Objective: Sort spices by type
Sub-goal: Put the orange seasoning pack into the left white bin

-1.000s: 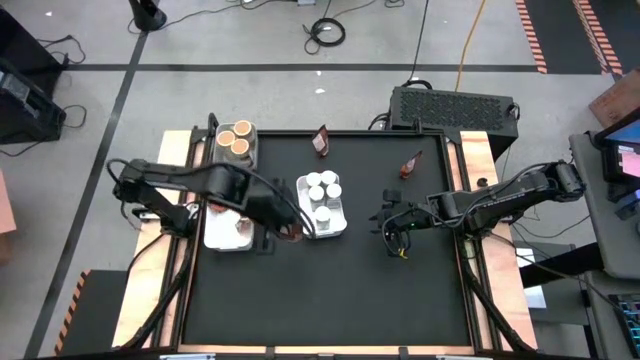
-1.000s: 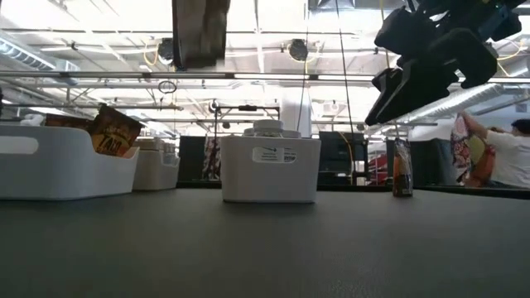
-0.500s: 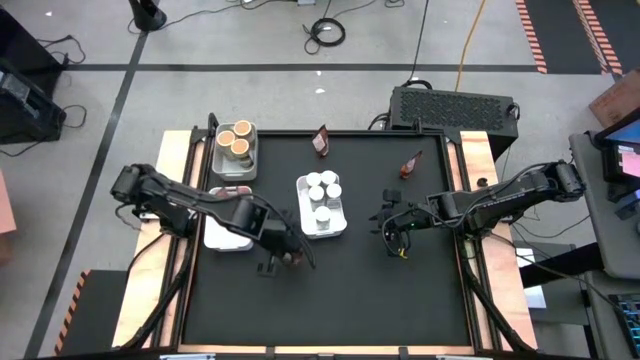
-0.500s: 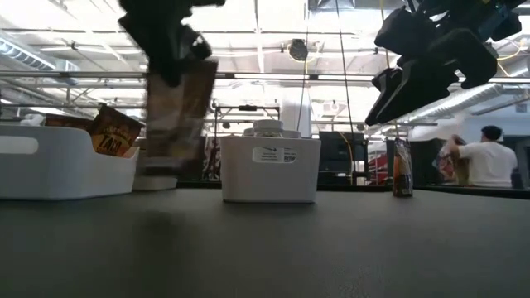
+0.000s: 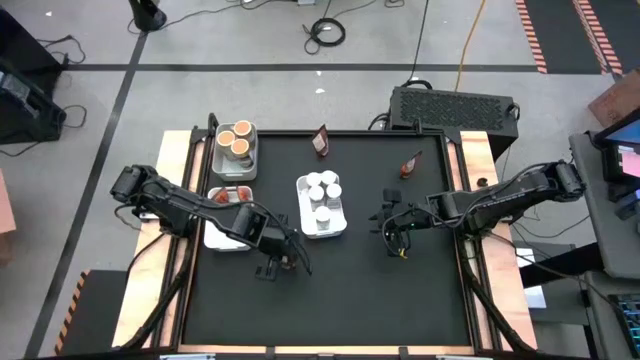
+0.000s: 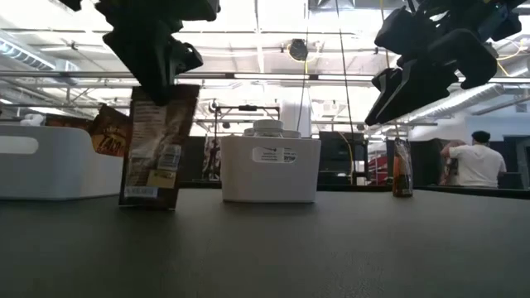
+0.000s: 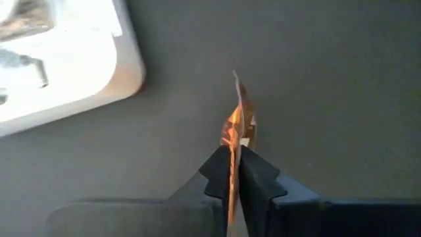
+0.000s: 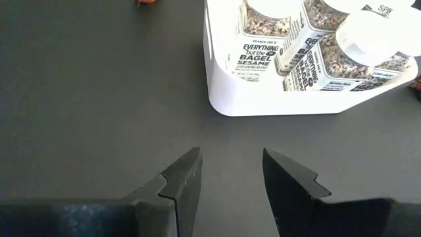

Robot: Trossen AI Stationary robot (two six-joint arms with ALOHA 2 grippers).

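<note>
Left claw point(image 5: 285, 257) is down on the table point(image 5: 400, 290), just in front of the jar tray point(image 5: 342, 228) and off toward the left arm's side, pinched shut on the top edge of a brown packet point(image 6: 156, 147). The packet stands upright, its bottom edge on the black surface. From the left wrist you see it edge-on, squeezed between the fingers point(image 7: 216, 172).

The jars point(image 5: 321, 193) sit packed in that central tray. Beyond the tray on its left side, the tubs point(image 5: 235, 138) fill their own tray; nearer, another tray holds packets point(image 5: 232, 194). Two more packets point(image 5: 320, 141) lie loose past the jar tray, near the far edge.

Right claw point(image 5: 389, 232) hovers to the right of the jar tray, jaws parted, holding nothing.
</note>
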